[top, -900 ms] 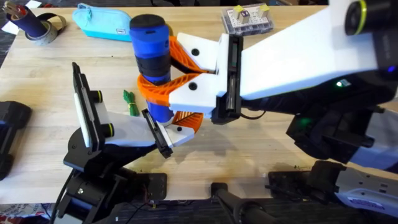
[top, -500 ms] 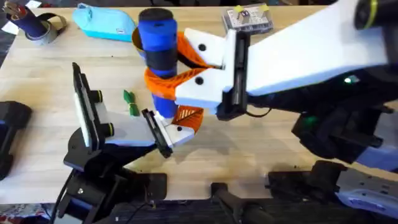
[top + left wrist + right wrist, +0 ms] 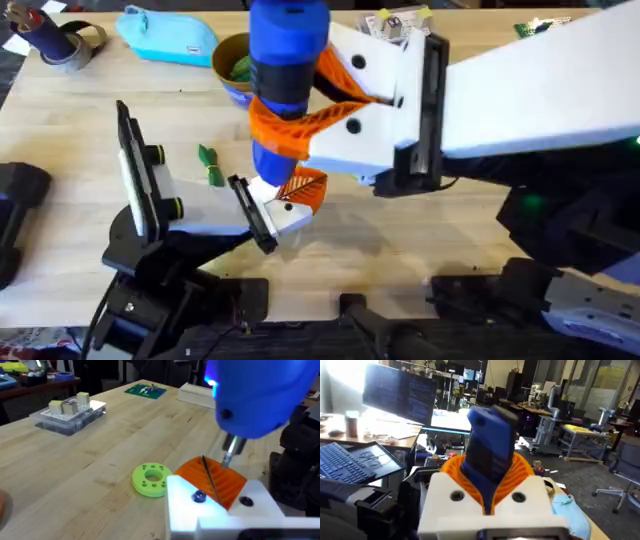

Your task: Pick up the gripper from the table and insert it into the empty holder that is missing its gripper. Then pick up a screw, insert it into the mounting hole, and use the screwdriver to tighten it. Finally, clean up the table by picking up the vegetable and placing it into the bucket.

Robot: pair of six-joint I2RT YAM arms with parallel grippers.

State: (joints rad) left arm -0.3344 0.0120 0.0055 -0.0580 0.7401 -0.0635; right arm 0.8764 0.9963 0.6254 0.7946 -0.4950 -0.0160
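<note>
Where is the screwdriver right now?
In the overhead view the screwdriver stands upright left of centre, clamped in the right gripper, its tip down at the orange gripper seated in the holder.

You have the blue screwdriver (image 3: 285,80) upright between the right gripper's (image 3: 290,125) orange jaws; its tip (image 3: 225,460) sits just above the orange ribbed gripper (image 3: 212,480) seated in the white holder (image 3: 215,510); the bucket (image 3: 232,65) lies just beyond the jaws.

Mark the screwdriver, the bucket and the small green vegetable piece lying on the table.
screwdriver (image 3: 288,45): overhead view, on the thick blue handle.
bucket (image 3: 226,55): overhead view, on its tan rim left of the handle.
vegetable piece (image 3: 210,167): overhead view, on its green middle.
</note>
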